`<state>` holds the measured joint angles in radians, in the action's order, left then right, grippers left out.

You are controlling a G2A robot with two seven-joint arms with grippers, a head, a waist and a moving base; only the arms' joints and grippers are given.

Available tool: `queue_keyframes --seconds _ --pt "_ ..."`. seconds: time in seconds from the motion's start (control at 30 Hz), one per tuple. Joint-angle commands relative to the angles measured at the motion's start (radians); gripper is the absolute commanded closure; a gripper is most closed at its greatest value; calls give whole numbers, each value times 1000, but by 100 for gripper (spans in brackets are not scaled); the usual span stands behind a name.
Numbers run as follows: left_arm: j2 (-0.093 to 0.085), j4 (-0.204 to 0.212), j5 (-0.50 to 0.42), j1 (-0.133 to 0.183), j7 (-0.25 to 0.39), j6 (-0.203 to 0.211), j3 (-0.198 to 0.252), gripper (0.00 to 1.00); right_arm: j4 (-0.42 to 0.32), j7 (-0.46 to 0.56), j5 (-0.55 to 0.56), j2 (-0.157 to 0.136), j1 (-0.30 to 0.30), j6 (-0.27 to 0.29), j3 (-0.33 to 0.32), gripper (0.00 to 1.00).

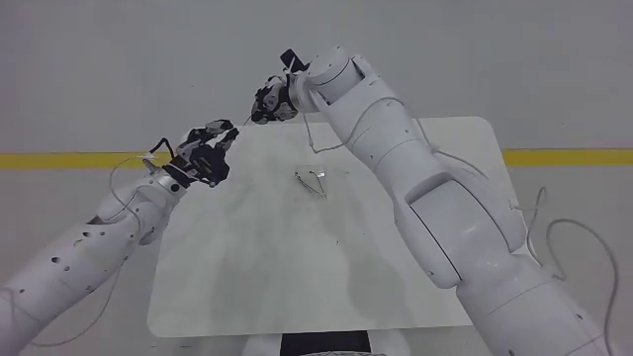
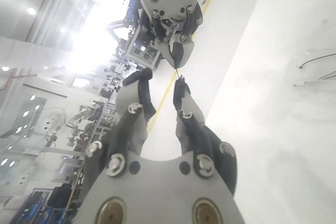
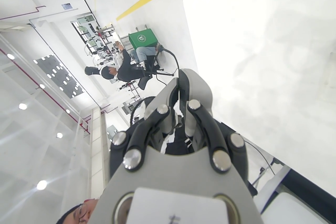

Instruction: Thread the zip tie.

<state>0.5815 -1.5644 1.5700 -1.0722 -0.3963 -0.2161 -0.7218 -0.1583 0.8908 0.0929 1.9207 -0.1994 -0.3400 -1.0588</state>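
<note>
Top view: the right pincer [image 1: 256, 114] is found raised over the far left corner of the desk [image 1: 396, 287], with the left pincer [image 1: 224, 132] facing it close by. A thin tie [image 1: 246, 121] is seen running out from the right pincer toward the left one. Two loose ties [image 1: 313, 179] are noted lying on the desk, well apart from both pincers. Left wrist view: the left pincer [image 2: 160, 80] is shown partly open and holding nothing. The right pincer [image 2: 176, 62] is closed on the tie [image 2: 178, 72], of which a short dark tip is left protruding. That tip is placed just beside one of the left pincer's fingers [image 2: 181, 93]; contact cannot be confirmed. Right wrist view: the right pincer [image 3: 181, 76] is seen clamped narrow on a dark strip, taken to be the tie [image 3: 178, 66], which curves away beyond the fingertips. No closed loop is observed. It is judged that the tie has been picked up and presented, and that the threading itself is not yet done.
</note>
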Motion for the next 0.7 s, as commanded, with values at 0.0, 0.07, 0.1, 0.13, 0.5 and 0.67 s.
queue_keyframes --seconds 0.0,0.07,0.1,0.13,0.5,0.67 --pt "2 6 0 8 0 -4 7 91 0 5 -1 0 1 0 -1 100" --pt "5 11 0 15 1 -7 14 88 0 13 -2 0 2 0 -2 100" --pt "6 13 0 18 1 -8 17 87 0 16 -3 0 3 0 -3 100" --pt "7 15 0 21 1 -9 20 86 0 18 -4 0 3 0 -4 100" --pt "22 29 0 40 1 -17 39 69 -10 45 -4 -1 -2 0 -8 100" --pt "25 34 0 46 -2 -16 44 71 -17 58 -6 2 -7 0 -8 100"
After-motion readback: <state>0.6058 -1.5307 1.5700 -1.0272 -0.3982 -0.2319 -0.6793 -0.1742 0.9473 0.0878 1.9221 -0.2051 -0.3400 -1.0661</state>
